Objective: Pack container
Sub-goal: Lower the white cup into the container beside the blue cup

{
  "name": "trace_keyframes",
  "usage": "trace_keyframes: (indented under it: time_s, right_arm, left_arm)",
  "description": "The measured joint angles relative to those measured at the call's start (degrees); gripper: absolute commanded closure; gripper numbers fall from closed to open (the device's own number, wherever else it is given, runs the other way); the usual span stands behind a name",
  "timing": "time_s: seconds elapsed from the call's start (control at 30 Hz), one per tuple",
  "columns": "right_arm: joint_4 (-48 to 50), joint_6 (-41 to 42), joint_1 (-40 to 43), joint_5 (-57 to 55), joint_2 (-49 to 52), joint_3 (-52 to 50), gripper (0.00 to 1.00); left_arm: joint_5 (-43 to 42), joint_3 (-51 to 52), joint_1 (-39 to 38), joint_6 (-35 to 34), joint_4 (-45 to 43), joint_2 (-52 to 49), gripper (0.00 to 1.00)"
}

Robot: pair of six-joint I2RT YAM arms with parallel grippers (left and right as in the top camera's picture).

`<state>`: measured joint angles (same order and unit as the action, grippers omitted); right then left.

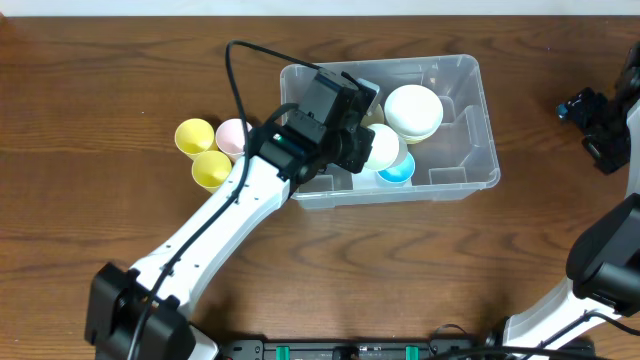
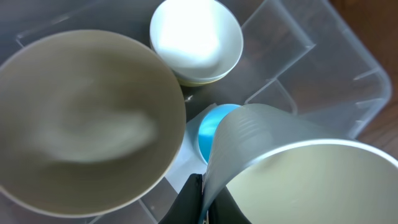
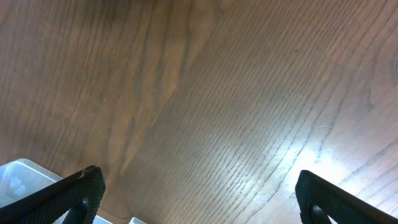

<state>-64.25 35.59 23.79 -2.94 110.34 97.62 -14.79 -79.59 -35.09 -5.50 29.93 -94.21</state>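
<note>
Container (image 1: 455, 150) sits on the worktop (image 1: 120, 70), far side, a little right of centre, long side running across the overhead view. Left arm (image 1: 230, 200) reaches in from the near-left edge, with its wrist over the container's left half.

Left jaws: together, pinched on the thin wall of a pale cup (image 2: 298, 180), which the left wrist view shows close up. The cup is tilted, its mouth toward the lens. Next to it in that view is a broad grey-beige bowl (image 2: 87, 118), also close to the lens. Cannot tell whether bowl and cup touch.

Inside the container:
- white bowl (image 1: 413, 110) near the far wall, sitting in a second bowl whose rim shows beneath it
- blue cup (image 1: 398, 172) near the front wall, partly hidden by the pale cup

On the worktop left of the container, bunched close together: a yellow cup (image 1: 194, 136), a second yellow cup (image 1: 211, 169) and a pink cup (image 1: 232, 134).

Right arm (image 1: 610, 260) stands at the right edge, well apart from the container.

Right jaws: wide apart, holding nothing, bare wood beneath. A corner of the container shows at the lower left of the right wrist view.
</note>
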Motion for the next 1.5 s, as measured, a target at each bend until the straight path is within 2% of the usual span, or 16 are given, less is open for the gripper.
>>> trace_keyframes:
  time_s: [0.3,1.3,1.47,1.5]
  right_arm:
    - [0.0,0.0,0.0,0.0,0.0,0.0,0.01]
    - [0.0,0.0,0.0,0.0,0.0,0.0,0.01]
    - [0.0,0.0,0.0,0.0,0.0,0.0,0.01]
    - [0.0,0.0,0.0,0.0,0.0,0.0,0.01]
  left_arm:
    - [0.1,0.0,0.0,0.0,-0.2,-3.5,0.94]
    - [0.1,0.0,-2.3,0.0,-2.4,-5.8,0.94]
    - [0.2,0.0,-2.4,0.0,-2.8,-6.1,0.93]
    - [0.2,0.0,-2.4,0.0,-2.8,-6.1,0.89]
